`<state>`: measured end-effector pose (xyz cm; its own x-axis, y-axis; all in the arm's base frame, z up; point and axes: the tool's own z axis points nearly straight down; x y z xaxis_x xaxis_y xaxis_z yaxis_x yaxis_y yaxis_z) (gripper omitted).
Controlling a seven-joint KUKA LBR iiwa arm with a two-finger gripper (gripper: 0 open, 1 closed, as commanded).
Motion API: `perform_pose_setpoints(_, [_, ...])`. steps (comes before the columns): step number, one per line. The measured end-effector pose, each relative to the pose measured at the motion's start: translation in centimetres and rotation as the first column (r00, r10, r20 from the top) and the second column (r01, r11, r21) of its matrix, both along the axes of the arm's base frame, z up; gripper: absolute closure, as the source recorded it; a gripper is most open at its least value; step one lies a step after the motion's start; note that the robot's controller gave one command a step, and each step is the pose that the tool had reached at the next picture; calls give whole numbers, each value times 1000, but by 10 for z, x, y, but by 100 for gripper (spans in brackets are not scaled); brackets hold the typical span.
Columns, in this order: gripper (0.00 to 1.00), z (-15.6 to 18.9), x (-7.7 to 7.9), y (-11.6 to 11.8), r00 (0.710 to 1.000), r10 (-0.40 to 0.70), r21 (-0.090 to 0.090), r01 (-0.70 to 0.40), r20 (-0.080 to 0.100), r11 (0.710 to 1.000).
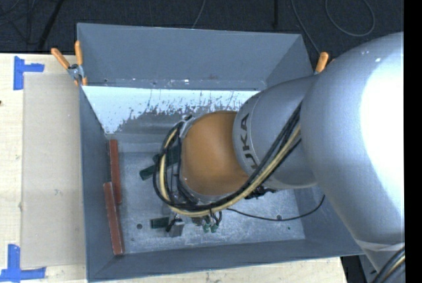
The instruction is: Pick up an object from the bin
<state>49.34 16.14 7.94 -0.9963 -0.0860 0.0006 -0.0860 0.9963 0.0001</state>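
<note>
The arm reaches deep into the bin, its orange cover low over the near floor; I cannot tell whether the gripper beneath is open or closed. A small dark piece lies just beside it, and I'd centre squarely over that before closing.

- A silver arm reaches into the grey metal bin over its right edge.
- Its orange wrist cover hangs mid-floor.
- Small dark pieces lie near the front edge.
</note>
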Motion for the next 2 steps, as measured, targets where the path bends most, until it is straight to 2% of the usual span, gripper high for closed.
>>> perform_pose_setpoints(1, [100,49,1,0,1000,-6,1,6,4,1000])
perform_pose_setpoints(2, [100,69,2,-1,1000,-11,1,11,3,1000])
